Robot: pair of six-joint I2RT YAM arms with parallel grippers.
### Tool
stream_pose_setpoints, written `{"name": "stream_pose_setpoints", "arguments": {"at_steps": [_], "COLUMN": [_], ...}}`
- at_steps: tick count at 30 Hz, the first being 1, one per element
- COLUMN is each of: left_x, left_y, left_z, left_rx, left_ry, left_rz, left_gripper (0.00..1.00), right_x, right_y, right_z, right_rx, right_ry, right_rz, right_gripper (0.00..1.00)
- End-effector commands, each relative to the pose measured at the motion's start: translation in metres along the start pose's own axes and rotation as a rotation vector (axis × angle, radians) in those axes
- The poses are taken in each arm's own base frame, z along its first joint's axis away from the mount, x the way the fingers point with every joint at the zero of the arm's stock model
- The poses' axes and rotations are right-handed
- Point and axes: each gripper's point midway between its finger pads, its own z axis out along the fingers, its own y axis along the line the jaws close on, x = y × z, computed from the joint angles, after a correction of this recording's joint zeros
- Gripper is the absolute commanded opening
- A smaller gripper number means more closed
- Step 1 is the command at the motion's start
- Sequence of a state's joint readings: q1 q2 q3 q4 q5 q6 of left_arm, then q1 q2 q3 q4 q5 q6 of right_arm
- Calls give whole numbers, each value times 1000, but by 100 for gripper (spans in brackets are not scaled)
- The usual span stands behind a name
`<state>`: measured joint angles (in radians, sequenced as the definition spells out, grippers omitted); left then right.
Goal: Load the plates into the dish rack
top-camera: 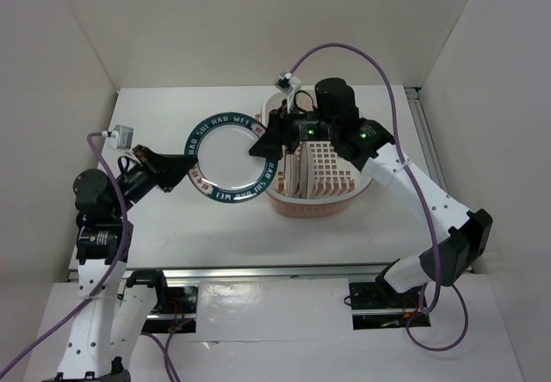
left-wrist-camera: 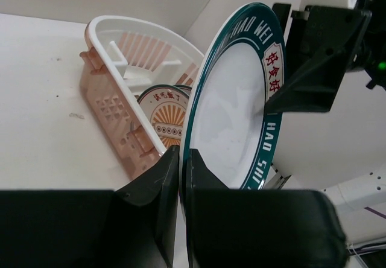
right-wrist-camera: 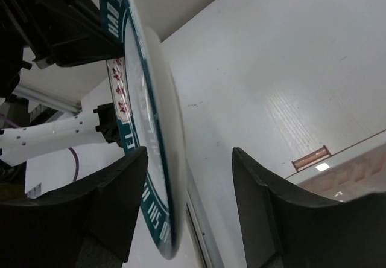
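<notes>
A white plate with a dark blue-green rim band (top-camera: 225, 160) hangs flat above the table, left of the dish rack (top-camera: 344, 194). My left gripper (top-camera: 191, 174) is shut on its left rim; in the left wrist view the fingers (left-wrist-camera: 183, 153) pinch the plate's (left-wrist-camera: 232, 111) edge. My right gripper (top-camera: 258, 148) stands open astride the opposite rim. In the right wrist view its jaws (right-wrist-camera: 190, 159) straddle the plate (right-wrist-camera: 154, 117), with a wide gap on the far side. An orange sunburst plate (left-wrist-camera: 169, 120) stands on edge inside the pink rack (left-wrist-camera: 114, 108).
The rack stands at the back right of the white table (top-camera: 172, 227), close to the back wall. White walls close in the left, back and right sides. A metal rail (top-camera: 275, 272) runs along the near edge by the arm bases.
</notes>
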<state>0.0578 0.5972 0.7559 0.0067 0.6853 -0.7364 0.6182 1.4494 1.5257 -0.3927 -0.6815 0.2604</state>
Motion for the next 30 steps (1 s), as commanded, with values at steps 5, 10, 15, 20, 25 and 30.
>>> {"name": "stream_pose_setpoints", "arguments": {"at_steps": [5, 10, 15, 20, 25, 30], "left_x": [-43, -36, -26, -6, 19, 31], "left_y": [-24, -9, 15, 35, 61, 68], "left_z": [1, 2, -3, -11, -22, -32], "left_rx": [34, -25, -148, -254, -365, -403], "left_ry": [-117, -104, -69, 22, 105, 88], "left_rz": [77, 45, 69, 52, 38, 28], "left_gripper": [0, 5, 99, 99, 99, 99], "right_x": [-18, -31, -73, -114, -95, -63], "right_y": [17, 5, -18, -31, -60, -81], "right_z": [-1, -9, -61, -138, -193, -238], "right_rx": [59, 173, 493, 830, 1172, 1459], "right_ry": [-105, -138, -285, -440, -423, -413], "right_rz": [-49, -28, -25, -29, 2, 54], "right_gripper": [19, 0, 0, 0, 0, 0]}}
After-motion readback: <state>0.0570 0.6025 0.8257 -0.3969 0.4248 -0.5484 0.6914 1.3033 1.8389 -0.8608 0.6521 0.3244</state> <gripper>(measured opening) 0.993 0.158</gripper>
